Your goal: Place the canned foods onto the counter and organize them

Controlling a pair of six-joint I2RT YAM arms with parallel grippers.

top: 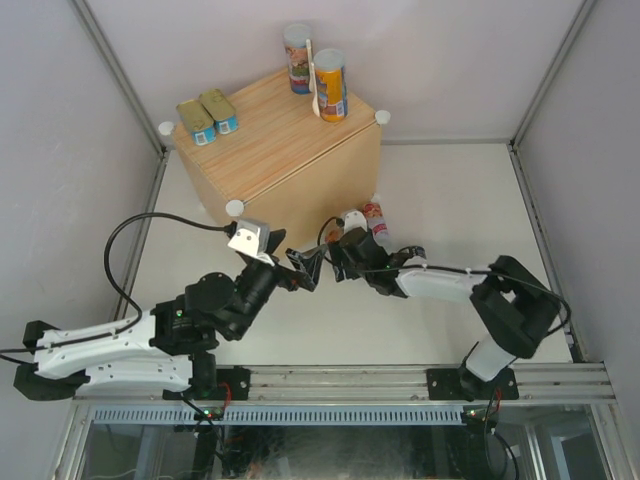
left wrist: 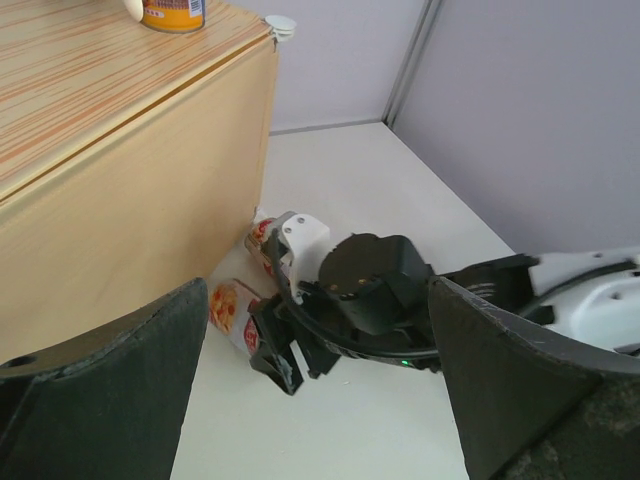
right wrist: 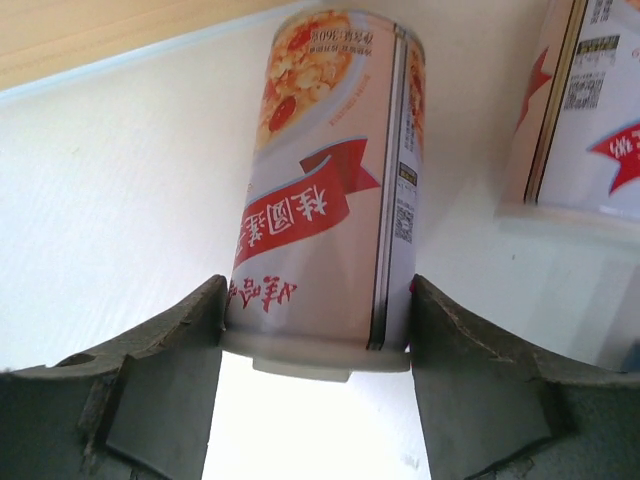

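— Where is the action?
— At the foot of the wooden counter [top: 270, 150], on the white table [top: 450, 200]. The right pincer [right wrist: 317, 285] pinches a red-and-white can [right wrist: 320, 180] near its capped end, one finger pressed to each side.
— Can anything be read on it?
— Chinese characters, white on a red ribbon, run along the label below a picture of food. A square code and fine print sit beside the seam, too small to read. A second can [right wrist: 585, 100], just beside it, wears the same ribbon and code.
— And the other arm?
— The left pincer [left wrist: 320, 290] hangs close by, facing the right one, its fingers spread wide with nothing between them.
— What is on the counter?
— Two flat tins [top: 196, 120], gold-topped and blue-sided, lie side by side near the left corner. An orange can [top: 331, 85] and a bluish can [top: 297, 58] stand at the far corner, and their labels cannot be read from above. White knobs [top: 235, 207] mark the corners.
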